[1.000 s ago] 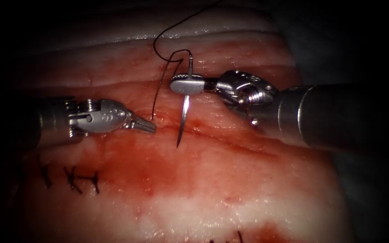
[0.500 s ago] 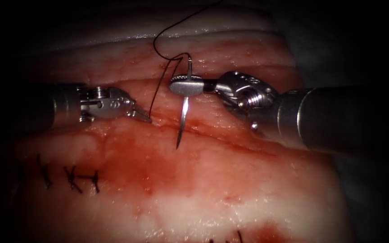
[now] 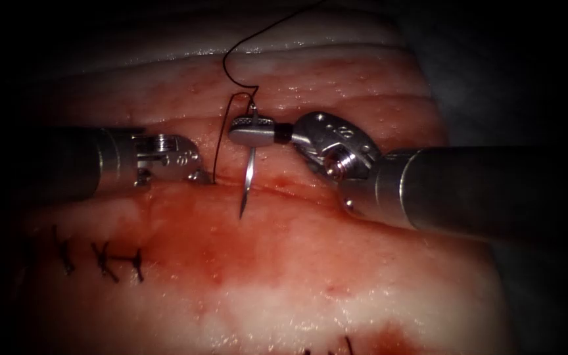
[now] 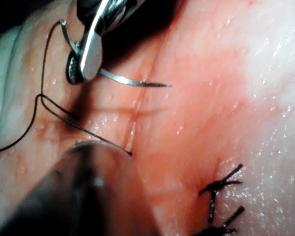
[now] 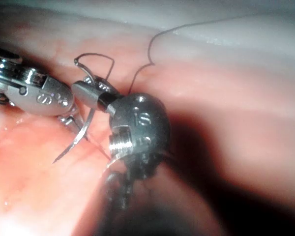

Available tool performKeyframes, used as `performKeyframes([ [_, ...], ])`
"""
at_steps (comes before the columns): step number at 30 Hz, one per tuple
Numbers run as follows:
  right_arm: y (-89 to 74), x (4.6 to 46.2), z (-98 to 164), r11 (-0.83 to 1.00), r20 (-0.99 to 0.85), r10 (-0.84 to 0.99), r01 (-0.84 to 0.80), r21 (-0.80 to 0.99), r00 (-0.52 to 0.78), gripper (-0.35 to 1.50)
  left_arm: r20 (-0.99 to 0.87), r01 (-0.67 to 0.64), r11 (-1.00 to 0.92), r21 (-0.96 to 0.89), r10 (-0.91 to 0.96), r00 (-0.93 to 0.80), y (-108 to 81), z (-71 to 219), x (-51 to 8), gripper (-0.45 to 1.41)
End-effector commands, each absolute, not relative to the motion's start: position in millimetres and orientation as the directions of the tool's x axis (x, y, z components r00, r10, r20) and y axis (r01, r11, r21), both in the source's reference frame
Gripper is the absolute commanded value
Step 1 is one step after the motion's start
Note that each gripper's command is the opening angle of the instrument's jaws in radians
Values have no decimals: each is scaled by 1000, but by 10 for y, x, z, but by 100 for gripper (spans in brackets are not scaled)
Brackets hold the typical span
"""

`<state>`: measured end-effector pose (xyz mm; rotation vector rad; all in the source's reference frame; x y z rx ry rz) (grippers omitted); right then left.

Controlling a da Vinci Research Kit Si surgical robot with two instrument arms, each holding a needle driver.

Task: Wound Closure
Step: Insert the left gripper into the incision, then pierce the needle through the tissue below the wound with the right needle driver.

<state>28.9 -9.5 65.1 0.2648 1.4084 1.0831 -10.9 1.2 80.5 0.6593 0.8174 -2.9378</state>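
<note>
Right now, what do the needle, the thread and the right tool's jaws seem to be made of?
Needle: polished metal by its bright glint, held near its thread end by the right tool, tip above the tissue.
Thread: thin dark strand, material unclear.
Jaws: matte grey metal, shut on the needle.

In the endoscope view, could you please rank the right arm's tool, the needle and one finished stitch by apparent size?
1. Right arm's tool, holding the needle near its thread end.
2. Needle, outside the tissue, tip past the cut.
3. Stitch, smallest.
The left arm's tool presses its tip against the tissue.
</note>
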Motion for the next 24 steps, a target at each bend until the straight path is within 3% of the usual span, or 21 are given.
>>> performKeyframes([
  [1,-93,296,662,541,-672,716,-455,707,-192,-35,-404,130,-860,-493,94,-910,12,807,-114,-3],
  [5,-92,298,668,553,-701,683,-483,679,-203,-35,-404,124,-853,-507,108,-908,6,800,-116,24],
  [12,-91,305,668,580,-761,608,-529,620,-224,-35,-402,118,-848,-517,119,-908,5,788,-114,46],
  [24,-102,327,685,661,-878,463,-612,434,-122,-35,-399,112,-844,-524,127,-908,3,783,-112,34],
])
